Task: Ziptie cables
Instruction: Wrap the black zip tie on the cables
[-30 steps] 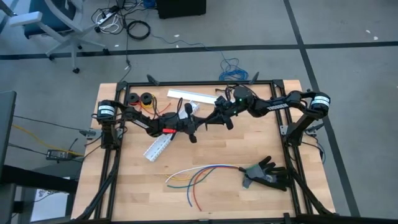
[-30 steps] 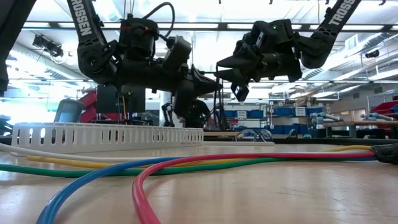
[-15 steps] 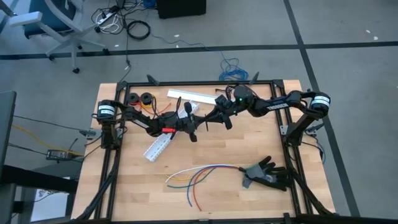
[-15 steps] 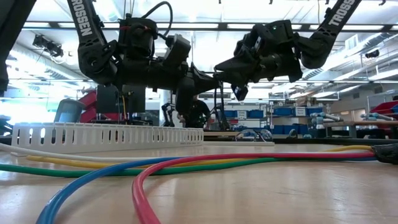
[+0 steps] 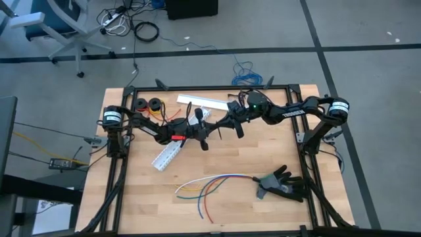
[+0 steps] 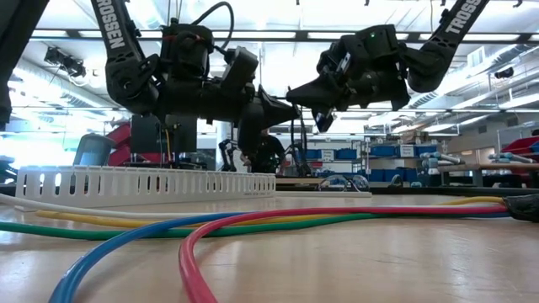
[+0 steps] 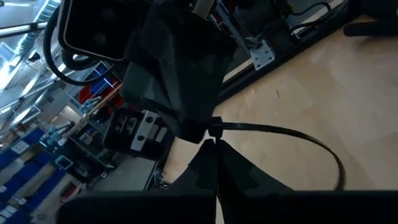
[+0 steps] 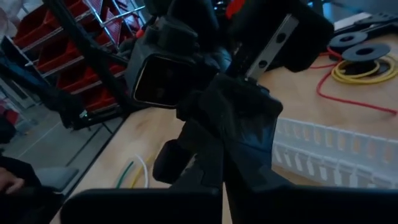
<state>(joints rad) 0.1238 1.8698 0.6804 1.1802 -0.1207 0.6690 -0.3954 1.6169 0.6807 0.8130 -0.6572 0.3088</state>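
The cables (image 5: pixel 210 185), blue, red, yellow, green and white, lie loose on the table near its front edge, and fill the low view's foreground (image 6: pixel 253 223). My two grippers meet tip to tip above the table's middle back. My left gripper (image 7: pixel 216 152) is shut on the ziptie (image 7: pixel 292 134), a thin black strap that arcs away from the fingertips in a loop. My right gripper (image 6: pixel 295 91) comes from the right and is shut at the same spot. The right wrist view does not show the ziptie. My left gripper pinches the ziptie near one end (image 7: pixel 214 134) between its two fingertips, which point level toward the table's right. The strap bows out in a slack arc, clear of the table, and its other end (image 7: pixel 339 183) passes behind the gripper's body. My right gripper has closed its fingertips (image 7: pixel 198 127) on the strap's end right beside my left fingertips. It comes level from the table's right. The dark pads hide the exact spot.
A white slotted duct (image 5: pixel 170 153) lies slanted under the left arm, and a white strip (image 5: pixel 204 102) lies at the back. Small black spools (image 5: pixel 148 103) stand at the back left. A black glove (image 5: pixel 283 184) lies at the front right.
My right gripper has rolled at the wrist and shut its fingers at the left gripper's tip. Neither arm has shifted its place, and the cables have not moved.
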